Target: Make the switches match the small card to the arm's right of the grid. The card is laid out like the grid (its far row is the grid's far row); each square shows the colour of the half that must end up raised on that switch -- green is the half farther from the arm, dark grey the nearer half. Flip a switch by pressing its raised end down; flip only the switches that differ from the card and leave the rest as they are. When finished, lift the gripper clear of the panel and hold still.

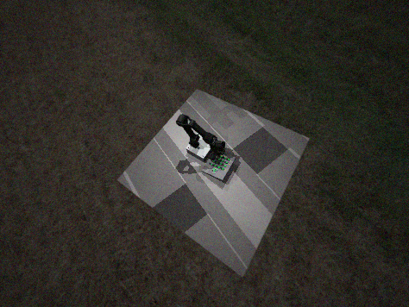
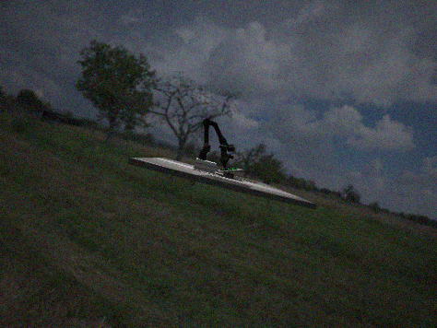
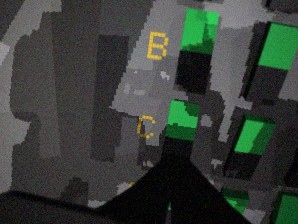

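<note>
Green-and-dark-grey rocker switch (image 3: pixel 181 122) at row C: stiff, pivoting, probably snaps; press raised end only. My black gripper (image 3: pixel 172 150) fingers together, empty.

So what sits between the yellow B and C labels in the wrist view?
Nothing but bare grey panel between B and C; the wrist view shows only a few pale specks.

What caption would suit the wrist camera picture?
Shut gripper tip over the dark half of the row C switch, beside letter C.
</note>
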Action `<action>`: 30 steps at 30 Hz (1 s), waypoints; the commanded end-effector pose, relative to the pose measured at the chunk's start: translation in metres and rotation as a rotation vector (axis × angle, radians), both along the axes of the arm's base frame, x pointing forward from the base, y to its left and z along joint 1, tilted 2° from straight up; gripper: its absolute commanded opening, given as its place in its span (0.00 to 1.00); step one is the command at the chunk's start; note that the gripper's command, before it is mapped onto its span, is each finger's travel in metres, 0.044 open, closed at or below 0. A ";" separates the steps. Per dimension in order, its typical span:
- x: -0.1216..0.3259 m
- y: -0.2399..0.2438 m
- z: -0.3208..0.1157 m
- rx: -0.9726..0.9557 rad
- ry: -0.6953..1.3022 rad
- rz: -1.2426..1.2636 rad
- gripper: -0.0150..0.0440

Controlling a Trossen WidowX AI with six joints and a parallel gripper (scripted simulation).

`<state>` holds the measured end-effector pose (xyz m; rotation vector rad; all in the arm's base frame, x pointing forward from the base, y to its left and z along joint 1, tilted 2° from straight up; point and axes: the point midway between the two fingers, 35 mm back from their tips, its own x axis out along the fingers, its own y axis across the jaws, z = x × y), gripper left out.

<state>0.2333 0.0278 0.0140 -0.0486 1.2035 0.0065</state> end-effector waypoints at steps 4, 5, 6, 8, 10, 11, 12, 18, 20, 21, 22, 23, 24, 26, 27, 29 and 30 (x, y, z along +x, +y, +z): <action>0.001 0.000 0.000 -0.001 -0.003 0.003 0.25; 0.001 0.000 0.000 -0.001 -0.003 0.003 0.25; 0.001 0.000 -0.001 -0.001 -0.003 0.003 0.25; 0.001 0.000 -0.001 -0.001 -0.003 0.003 0.25; 0.001 0.000 -0.001 -0.001 -0.003 0.003 0.25; 0.001 0.000 -0.001 -0.001 -0.003 0.003 0.25; 0.001 0.000 -0.001 -0.001 -0.003 0.003 0.25; 0.001 0.000 -0.002 -0.001 -0.003 0.003 0.25; 0.001 0.000 -0.002 -0.001 -0.003 0.003 0.25; 0.001 0.000 -0.002 -0.001 -0.003 0.003 0.25; 0.002 0.000 -0.003 -0.001 -0.003 0.003 0.25; 0.002 0.000 -0.003 -0.001 -0.003 0.003 0.25; 0.002 0.000 -0.003 -0.001 -0.003 0.003 0.25; 0.002 0.000 -0.003 -0.001 -0.003 0.003 0.25; 0.002 0.000 -0.003 -0.001 -0.003 0.003 0.25; 0.002 0.000 -0.003 -0.001 -0.003 0.003 0.25; 0.002 0.000 -0.004 -0.001 -0.003 0.003 0.25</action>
